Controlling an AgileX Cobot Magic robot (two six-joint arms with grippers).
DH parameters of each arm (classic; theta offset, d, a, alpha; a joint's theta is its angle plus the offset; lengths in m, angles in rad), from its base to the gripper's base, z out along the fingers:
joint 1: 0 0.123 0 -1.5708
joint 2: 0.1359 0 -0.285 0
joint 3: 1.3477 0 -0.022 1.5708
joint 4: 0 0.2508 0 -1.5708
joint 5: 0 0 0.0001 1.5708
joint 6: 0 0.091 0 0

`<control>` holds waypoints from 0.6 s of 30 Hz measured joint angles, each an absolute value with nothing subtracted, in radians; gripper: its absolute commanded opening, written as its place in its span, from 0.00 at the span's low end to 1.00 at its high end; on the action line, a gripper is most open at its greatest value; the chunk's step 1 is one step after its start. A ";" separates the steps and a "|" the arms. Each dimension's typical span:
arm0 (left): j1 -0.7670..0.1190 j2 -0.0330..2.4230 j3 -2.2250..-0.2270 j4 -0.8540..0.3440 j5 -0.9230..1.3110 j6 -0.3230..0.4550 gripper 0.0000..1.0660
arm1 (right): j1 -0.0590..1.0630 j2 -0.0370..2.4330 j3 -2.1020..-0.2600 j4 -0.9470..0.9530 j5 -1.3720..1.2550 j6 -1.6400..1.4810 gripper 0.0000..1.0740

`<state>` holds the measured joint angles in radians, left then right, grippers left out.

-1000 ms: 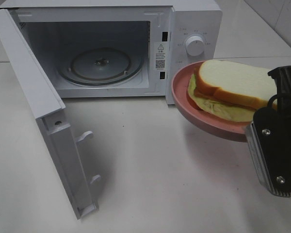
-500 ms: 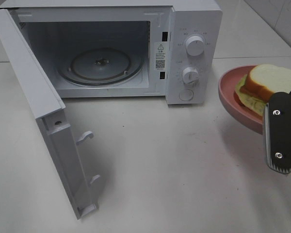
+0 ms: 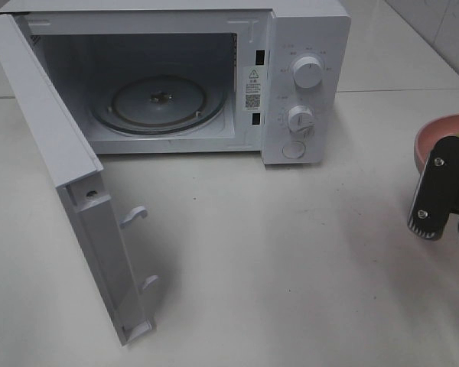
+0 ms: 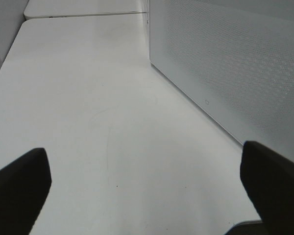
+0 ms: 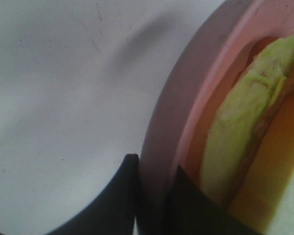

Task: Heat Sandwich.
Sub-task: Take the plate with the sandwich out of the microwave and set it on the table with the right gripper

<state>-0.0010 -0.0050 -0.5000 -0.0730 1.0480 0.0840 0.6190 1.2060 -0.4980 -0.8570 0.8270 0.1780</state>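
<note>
The sandwich (image 5: 257, 142) lies on a round pink plate (image 5: 161, 122); the right wrist view shows its pale green lettuce and orange crust close up. My right gripper (image 5: 154, 198) is shut on the plate's rim, one finger outside and one inside. In the exterior high view this gripper (image 3: 450, 157) and the plate (image 3: 436, 134) sit at the far right edge, well right of the microwave (image 3: 306, 38); most of the sandwich is cut off there. My left gripper (image 4: 147, 188) stands open over bare table beside the door's outer face (image 4: 235, 73).
The microwave door (image 3: 61, 168) is swung wide open to the left, reaching toward the table's front. A glass turntable (image 3: 159, 102) lies inside the cavity. Two knobs (image 3: 306, 73) are on the control panel. White table (image 3: 275, 260) stretches in front.
My right gripper has carried the plate and sandwich to the right, from in front of the control panel to the view's right edge. The left gripper has stayed open.
</note>
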 measured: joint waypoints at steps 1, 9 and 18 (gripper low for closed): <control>-0.001 -0.005 -0.500 -0.073 1.048 0.084 0.92 | 0.619 1.227 -0.503 -0.859 0.838 0.226 0.00; -0.001 -0.005 -0.500 -0.073 1.048 0.084 0.92 | 0.619 1.414 -0.595 -0.880 0.915 0.513 0.00; -0.001 -0.005 -0.500 -0.073 1.048 0.084 0.92 | 0.619 1.605 -0.722 -0.888 0.949 0.789 0.02</control>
<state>-0.0010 -0.0050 -0.5000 -0.0730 1.0480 0.0840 0.6190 1.6050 -0.7220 -0.8880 0.9490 0.7890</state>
